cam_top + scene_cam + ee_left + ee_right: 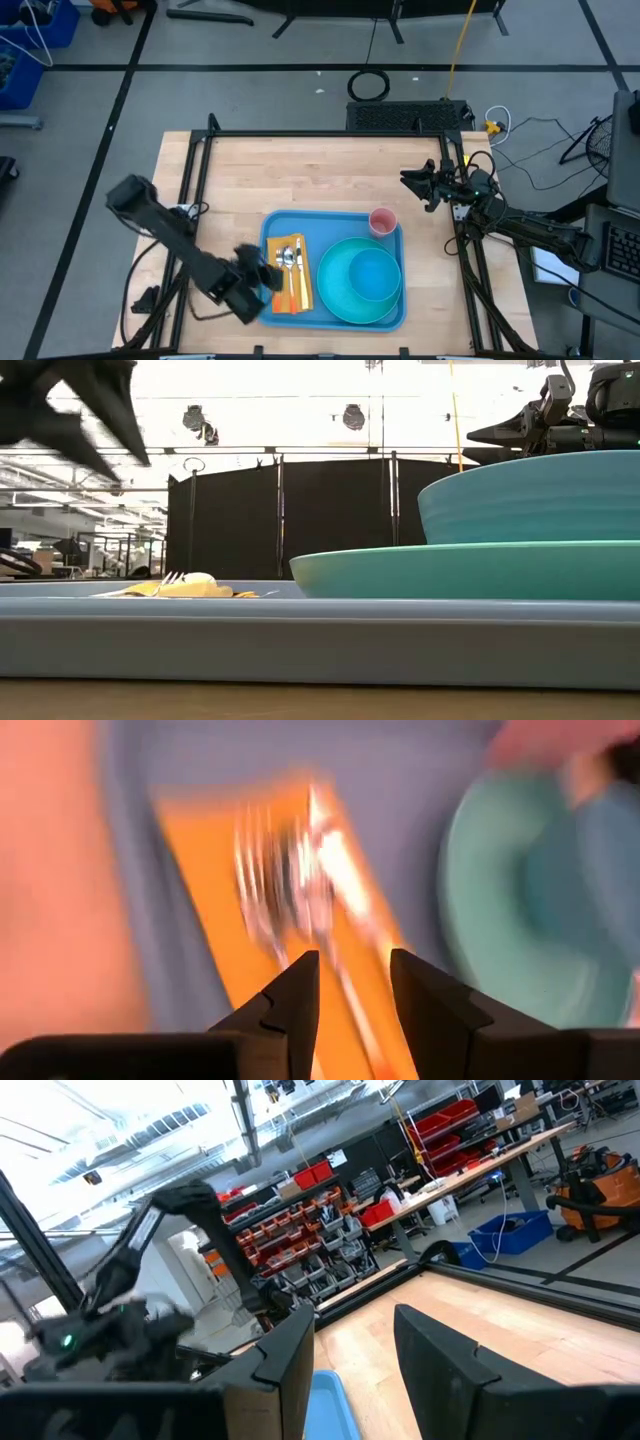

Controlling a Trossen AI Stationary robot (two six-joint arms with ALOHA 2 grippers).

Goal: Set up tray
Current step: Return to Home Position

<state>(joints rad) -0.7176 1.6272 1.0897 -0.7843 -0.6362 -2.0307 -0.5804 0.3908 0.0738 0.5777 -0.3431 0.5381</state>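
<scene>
The blue tray [335,226] is set flat on the wooden desk [300,170], midway along the desk edge nearest the low camera. On the tray's left part a yellow napkin [306,290] is laid, with cutlery [290,262] placed side by side on it. A teal plate [335,290] carrying a blue bowl [375,272] is set to its right, and a pink cup [382,220] is placed in the tray's far right corner. The left pincer [268,276] is held over the tray's left rim beside the napkin, fingers apart and empty. The right pincer [408,180] is held near the desk's right edge, well apart from the tray, fingers apart and empty.
</scene>
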